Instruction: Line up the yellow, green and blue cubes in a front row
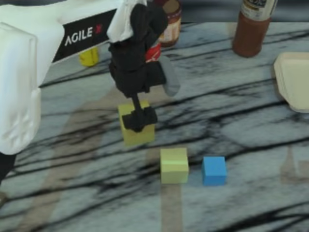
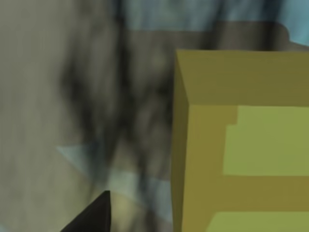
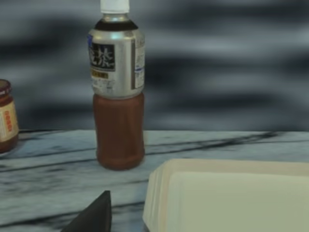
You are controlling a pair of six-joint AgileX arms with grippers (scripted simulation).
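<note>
The yellow cube (image 1: 140, 135) rests on the marble table left of centre, a little farther back than the other two. My left gripper (image 1: 139, 119) hangs straight over its top, open. In the left wrist view the yellow cube (image 2: 241, 145) fills one side, and the one fingertip (image 2: 99, 215) that shows stands apart from the cube's face. The green cube (image 1: 174, 165) and the blue cube (image 1: 214, 170) sit side by side near the front, a small gap between them. My right arm is outside the top view; its wrist view shows one dark fingertip (image 3: 99, 212) over the table, touching nothing.
Along the back stand a small yellow bottle (image 1: 89, 57), a brown jar (image 1: 170, 21) and a tall brown bottle (image 1: 251, 26). A cream tray (image 1: 293, 79) lies at the right edge. The right wrist view faces the brown bottle (image 3: 118, 96) and the tray (image 3: 231, 198).
</note>
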